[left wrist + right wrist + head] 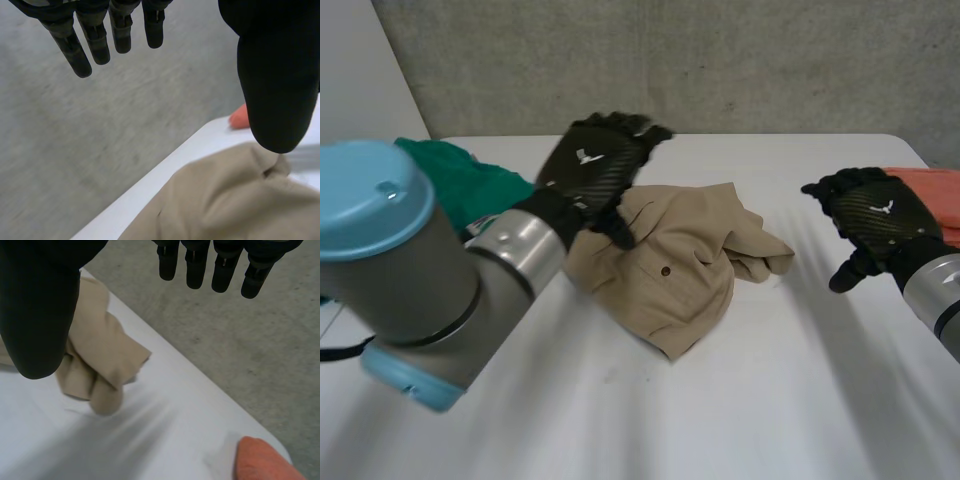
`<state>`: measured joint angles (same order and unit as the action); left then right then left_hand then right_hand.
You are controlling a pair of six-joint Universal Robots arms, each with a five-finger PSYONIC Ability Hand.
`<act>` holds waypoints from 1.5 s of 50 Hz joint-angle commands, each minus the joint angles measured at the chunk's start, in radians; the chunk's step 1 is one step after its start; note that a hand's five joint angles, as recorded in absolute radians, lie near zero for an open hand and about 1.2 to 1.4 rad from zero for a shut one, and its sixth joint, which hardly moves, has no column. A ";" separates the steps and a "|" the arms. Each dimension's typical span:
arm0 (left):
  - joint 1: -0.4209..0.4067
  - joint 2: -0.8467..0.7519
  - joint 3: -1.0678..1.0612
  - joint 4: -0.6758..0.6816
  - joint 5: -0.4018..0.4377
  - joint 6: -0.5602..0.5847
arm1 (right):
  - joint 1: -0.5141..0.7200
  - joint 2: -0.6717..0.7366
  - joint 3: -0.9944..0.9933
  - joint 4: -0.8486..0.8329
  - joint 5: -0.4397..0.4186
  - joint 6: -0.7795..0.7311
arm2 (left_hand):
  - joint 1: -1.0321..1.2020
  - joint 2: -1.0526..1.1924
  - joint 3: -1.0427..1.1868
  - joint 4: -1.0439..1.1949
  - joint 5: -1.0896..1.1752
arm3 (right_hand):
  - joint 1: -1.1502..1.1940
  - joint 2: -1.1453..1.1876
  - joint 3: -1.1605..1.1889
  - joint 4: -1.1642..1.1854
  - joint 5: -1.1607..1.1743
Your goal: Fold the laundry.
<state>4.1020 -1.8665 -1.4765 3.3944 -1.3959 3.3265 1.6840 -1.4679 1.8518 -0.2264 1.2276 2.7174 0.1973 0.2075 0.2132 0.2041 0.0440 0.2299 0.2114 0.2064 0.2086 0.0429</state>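
you have three pieces of laundry on the white table, one of each colour. one beige shirt lies crumpled near the middle, with one dark button facing up and a bunched sleeve end pointing toward the right hand's side. one green garment sits heaped at the far left corner, partly behind the left arm. one orange cloth lies at the far right edge, well apart from the shirt.

your two hands are both up. the left hand is over the shirt's far left edge. in its wrist view its fingers are straight and set apart from the thumb, closed on nothing, and the thumb tip lies close above a fold of the shirt. you cannot tell whether it touches the cloth.

the right hand is out at the right, between the shirt and the orange cloth, just beside the orange cloth and clear of the shirt. its fingers are loosely straight with the thumb spread wide, and it grips nothing. bare table lies under its palm, with the shirt's sleeve end off by the thumb.
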 commanded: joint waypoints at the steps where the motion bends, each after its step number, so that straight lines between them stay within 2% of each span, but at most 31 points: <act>1: 0.015 0.067 -0.208 -0.014 -0.184 0.004 | 0.095 -0.003 -0.065 0.162 -0.016 -0.007 | 0.145 0.135 0.129 0.138 0.124 | -0.055 -0.037 -0.032 -0.034 -0.043; 5: -0.025 0.061 -0.278 -0.015 -0.224 -0.002 | 0.109 0.037 -0.128 0.216 0.000 -0.007 | 0.216 0.206 0.200 0.209 0.195 | -0.055 -0.037 -0.032 -0.034 -0.043; 9: -0.124 0.033 -0.300 -0.017 -0.238 -0.002 | 0.128 0.141 -0.189 0.228 0.001 -0.011 | 0.216 0.206 0.200 0.209 0.195 | -0.055 -0.037 -0.032 -0.034 -0.043; 10: -0.156 0.006 -0.301 -0.012 -0.244 0.001 | 0.137 0.174 -0.206 0.228 0.003 -0.012 | 0.216 0.206 0.200 0.209 0.195 | -0.055 -0.037 -0.032 -0.034 -0.043; 14: -0.195 -0.072 -0.282 -0.001 -0.261 0.004 | 0.161 0.213 -0.220 0.223 0.009 -0.012 | 0.225 0.214 0.209 0.218 0.203 | -0.055 -0.037 -0.032 -0.034 -0.043; 23: -0.203 -0.229 -0.177 0.060 -0.264 0.008 | 0.155 0.245 -0.203 0.194 0.089 -0.016 | 0.374 0.364 0.358 0.367 0.353 | -0.055 -0.037 -0.032 -0.034 -0.043; 35: -0.227 -0.413 0.018 0.075 -0.262 0.108 | 0.132 0.247 -0.152 0.157 0.087 -0.018 | 0.533 0.523 0.517 0.526 0.512 | -0.055 -0.037 -0.032 -0.034 -0.043; 40: -0.227 -0.459 0.051 0.075 -0.262 0.127 | 0.132 0.248 -0.140 0.148 0.085 -0.018 | 0.580 0.570 0.564 0.573 0.558 | -0.055 -0.037 -0.032 -0.034 -0.043; 43: -0.226 -0.474 0.070 0.078 -0.265 0.136 | 0.132 0.247 -0.140 0.147 0.084 -0.018 | 0.823 0.812 0.807 0.816 0.801 | -0.055 -0.037 -0.032 -0.034 -0.043; 45: -0.221 -0.468 0.088 0.095 -0.270 0.142 | 0.132 0.247 -0.140 0.147 0.084 -0.018 | 1.197 1.187 1.181 1.190 1.176 | -0.055 -0.037 -0.032 -0.034 -0.043; 48: -0.209 -0.462 0.101 0.124 -0.294 0.142 | 0.132 0.245 -0.140 0.147 0.085 -0.018 | 1.199 1.189 1.183 1.192 1.178 | -0.055 -0.037 -0.032 -0.034 -0.043; 51: -0.158 -0.427 0.107 0.163 -0.366 0.145 | 0.132 0.242 -0.140 0.147 0.087 -0.018 | 1.199 1.189 1.183 1.192 1.178 | -0.055 -0.037 -0.032 -0.034 -0.043; 52: -0.123 -0.393 0.107 0.177 -0.409 0.153 | 0.132 0.239 -0.140 0.147 0.089 -0.018 | 1.199 1.189 1.183 1.192 1.178 | -0.055 -0.037 -0.032 -0.034 -0.043; 56: -0.031 -0.301 0.107 0.207 -0.445 0.180 | 0.131 0.230 -0.141 0.147 0.093 -0.016 | 1.199 1.189 1.183 1.192 1.178 | -0.055 -0.037 -0.032 -0.034 -0.043; 63: 0.006 -0.157 0.154 0.364 -0.410 0.217 | 0.131 0.204 -0.146 0.141 0.096 -0.005 | 1.199 1.189 1.183 1.192 1.178 | -0.055 -0.037 -0.032 -0.034 -0.043; 66: 0.004 -0.119 0.209 0.424 -0.342 0.214 | 0.131 0.201 -0.146 0.136 0.098 -0.002 | 1.199 1.189 1.183 1.192 1.178 | -0.055 -0.037 -0.032 -0.034 -0.043; 69: -0.011 -0.128 0.284 0.436 -0.282 0.206 | 0.129 0.193 -0.141 0.124 0.110 -0.001 | 1.199 1.189 1.183 1.192 1.178 | -0.055 -0.037 -0.032 -0.034 -0.043; 75: -0.110 -0.270 0.441 0.413 -0.250 0.186 | 0.120 0.192 -0.137 0.090 0.171 0.001 | 1.199 1.189 1.183 1.192 1.178 | -0.055 -0.037 -0.032 -0.034 -0.043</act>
<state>4.0746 -2.0140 -1.1649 3.8313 -1.6823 3.5344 1.8129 -1.2749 1.7113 -0.1075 1.3482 2.7174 1.1300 1.1941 1.1898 1.1956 0.9825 0.2299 0.2114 0.2064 0.2086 0.0429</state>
